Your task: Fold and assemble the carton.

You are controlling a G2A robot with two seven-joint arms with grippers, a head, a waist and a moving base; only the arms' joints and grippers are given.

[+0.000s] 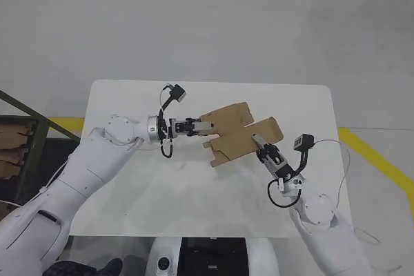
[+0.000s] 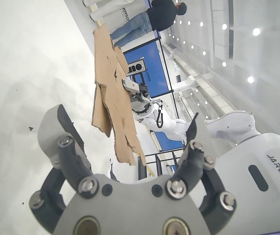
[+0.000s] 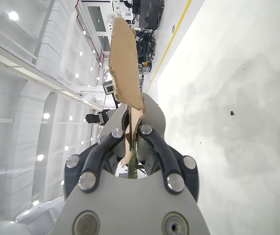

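The carton [image 1: 236,131] is a flat brown cardboard blank held tilted above the middle of the white table [image 1: 124,103]. My right gripper [image 1: 258,142] is shut on the carton's edge nearest the robot; in the right wrist view the cardboard [image 3: 124,69] sticks out from between the closed fingers [image 3: 154,113]. My left gripper [image 1: 203,125] stands open at the carton's left edge. In the left wrist view its two fingers [image 2: 64,125] are spread wide, with the carton [image 2: 108,91] just ahead of them and not clamped. The right gripper [image 2: 132,91] grips the carton's near side.
A dark crate with more cardboard blanks [image 1: 7,145] stands off the table's left side. A yellow floor line [image 1: 379,159] runs to the right of the table. Small dark specks [image 3: 232,113] lie on the tabletop. Bare table surface lies in front of the carton.
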